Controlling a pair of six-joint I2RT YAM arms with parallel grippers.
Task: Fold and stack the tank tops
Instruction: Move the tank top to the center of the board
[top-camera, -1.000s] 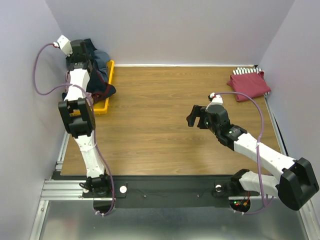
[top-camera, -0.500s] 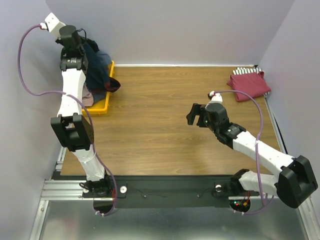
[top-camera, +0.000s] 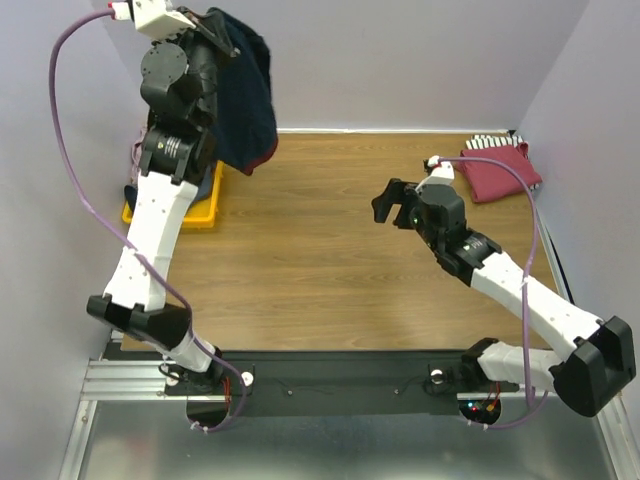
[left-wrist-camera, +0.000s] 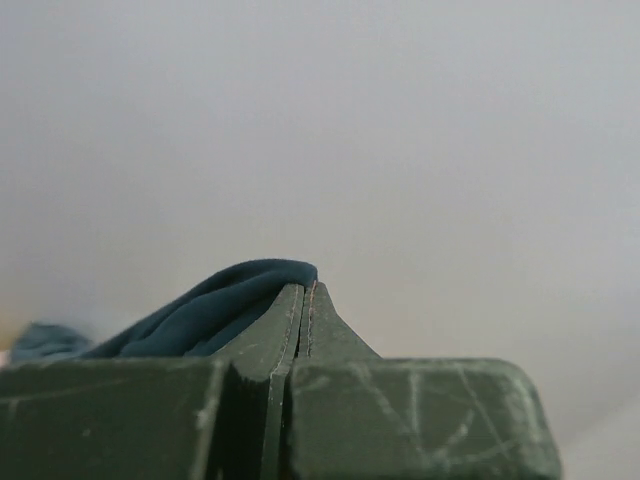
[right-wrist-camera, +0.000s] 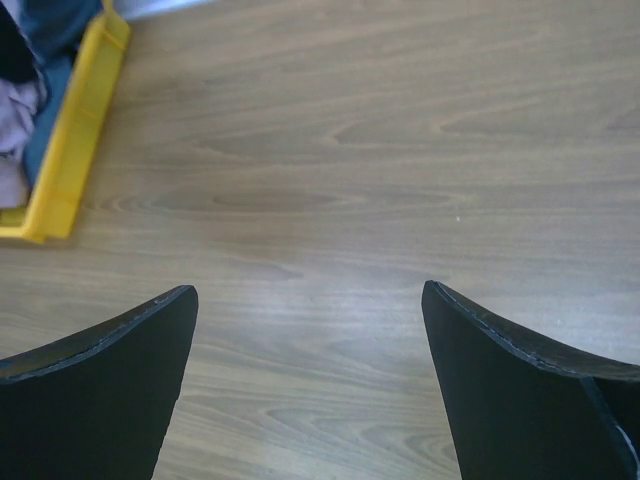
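The navy tank top (top-camera: 245, 95) is held aloft at upper left, pinched by 1 thin edge in the left end effector (left-wrist-camera: 305, 300); the right end effector (right-wrist-camera: 308, 290) is spread over the bench (top-camera: 330, 290). So slim a hold could be lost and the top dropped bunched.

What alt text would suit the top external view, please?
The left gripper holds a navy tank top high near the yellow tray. The right gripper hovers open over the wooden table; folded tops lie far right.
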